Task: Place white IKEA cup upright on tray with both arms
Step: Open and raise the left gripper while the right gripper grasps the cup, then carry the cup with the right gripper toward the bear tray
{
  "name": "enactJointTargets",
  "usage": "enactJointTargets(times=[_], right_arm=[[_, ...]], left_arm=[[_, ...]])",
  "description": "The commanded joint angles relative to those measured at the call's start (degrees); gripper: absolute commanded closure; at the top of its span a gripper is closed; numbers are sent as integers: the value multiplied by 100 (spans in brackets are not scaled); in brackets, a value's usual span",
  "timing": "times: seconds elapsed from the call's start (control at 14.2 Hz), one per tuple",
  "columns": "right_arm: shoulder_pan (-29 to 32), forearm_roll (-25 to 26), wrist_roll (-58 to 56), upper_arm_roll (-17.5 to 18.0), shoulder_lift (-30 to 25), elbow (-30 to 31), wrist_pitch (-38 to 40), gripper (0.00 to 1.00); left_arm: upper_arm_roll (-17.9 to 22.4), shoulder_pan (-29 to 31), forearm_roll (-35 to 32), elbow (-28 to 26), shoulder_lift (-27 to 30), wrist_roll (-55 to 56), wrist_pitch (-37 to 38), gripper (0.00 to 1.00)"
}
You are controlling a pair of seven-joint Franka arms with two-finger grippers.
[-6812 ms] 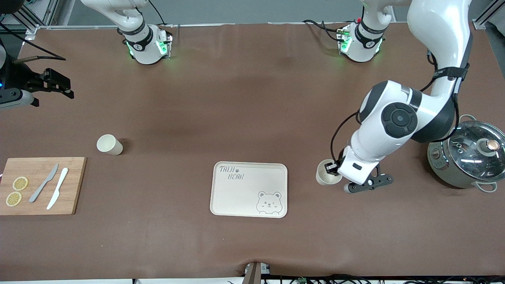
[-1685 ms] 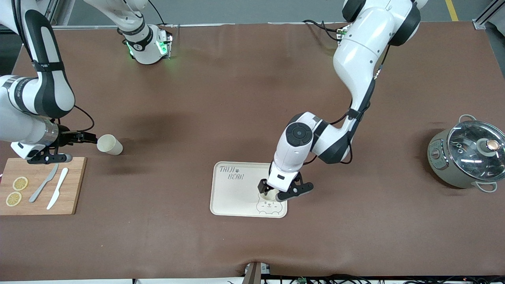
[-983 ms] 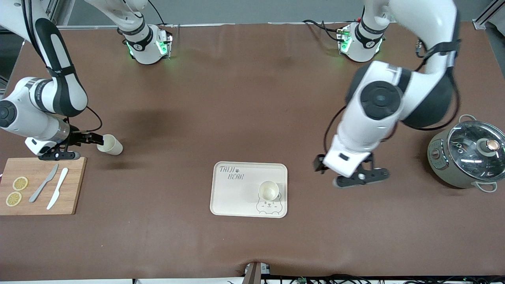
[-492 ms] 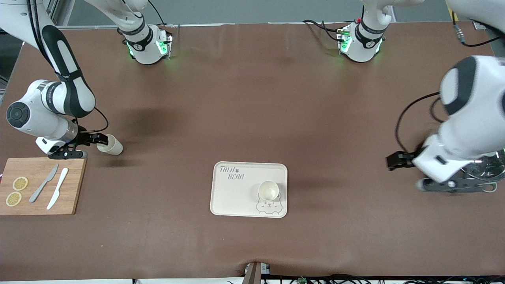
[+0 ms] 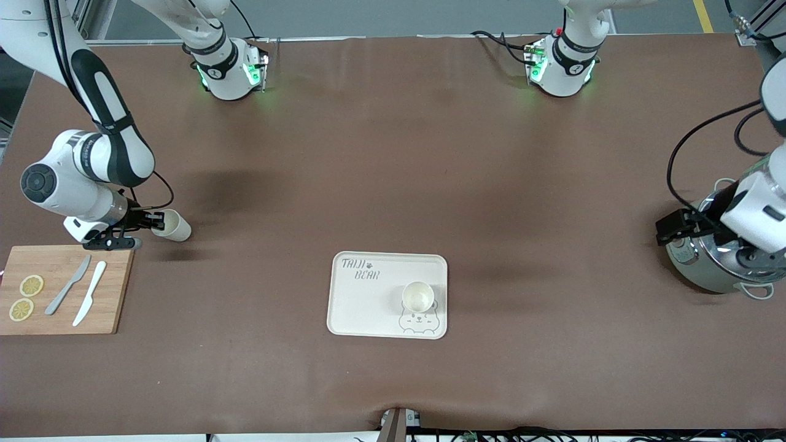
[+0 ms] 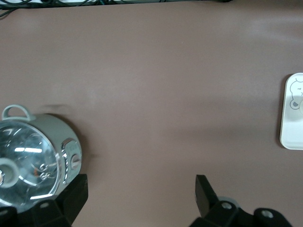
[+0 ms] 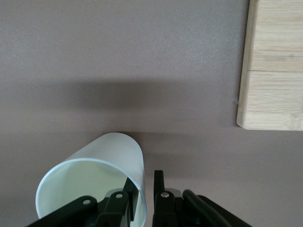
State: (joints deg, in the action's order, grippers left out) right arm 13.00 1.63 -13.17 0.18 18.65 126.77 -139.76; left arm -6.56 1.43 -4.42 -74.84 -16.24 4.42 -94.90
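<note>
One white cup (image 5: 418, 296) stands upright on the cream tray (image 5: 362, 301), just above the bear drawing. A second white cup (image 5: 174, 225) lies on its side on the table near the cutting board, its mouth toward my right gripper (image 5: 153, 219). In the right wrist view that gripper (image 7: 144, 189) has one finger inside the cup (image 7: 109, 161) and one outside, drawn in tight on the wall at the rim. My left gripper (image 5: 664, 230) hangs open and empty over the table beside the pot. In the left wrist view the left gripper (image 6: 140, 198) holds only bare table between its jaws.
A wooden cutting board (image 5: 61, 288) with two knives and lemon slices lies at the right arm's end, its corner (image 7: 274, 66) close to the lying cup. A steel pot (image 5: 706, 270) with a glass lid stands at the left arm's end. The tray's edge (image 6: 293, 113) shows in the left wrist view.
My left arm has swung away from the tray to the pot's end of the table, gripper now open. My right gripper's fingers have closed in on the lying cup's wall.
</note>
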Motion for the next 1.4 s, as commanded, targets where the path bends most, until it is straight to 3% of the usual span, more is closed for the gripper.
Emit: enactJointTargets(times=[0.0, 0.14, 0.28, 0.42, 0.77, 1.05, 1.33], right_arm=[[97, -22, 16, 105, -37, 85, -121, 84], [97, -22, 16, 105, -37, 76, -121, 96], [89, -22, 16, 114, -37, 76, -113, 100], [97, -22, 16, 105, -37, 67, -95, 100], [54, -22, 7, 123, -46, -38, 71, 100], [-140, -31, 51, 140, -46, -660, 913, 100], [-412, -49, 69, 140, -55, -1066, 1249, 100]], left_arm=[[-30, 156, 256, -644, 559, 24, -72, 0], [-30, 322, 475, -1214, 963, 42, -378, 0], [-30, 367, 573, -1507, 1141, 181, -608, 0], [-56, 332, 582, -1499, 1141, 794, -591, 0], [-476, 332, 582, -1542, 1185, 990, -450, 0], [-513, 367, 828, -1516, 1194, 894, -433, 0], [-531, 341, 819, -1516, 1158, 789, -424, 0]])
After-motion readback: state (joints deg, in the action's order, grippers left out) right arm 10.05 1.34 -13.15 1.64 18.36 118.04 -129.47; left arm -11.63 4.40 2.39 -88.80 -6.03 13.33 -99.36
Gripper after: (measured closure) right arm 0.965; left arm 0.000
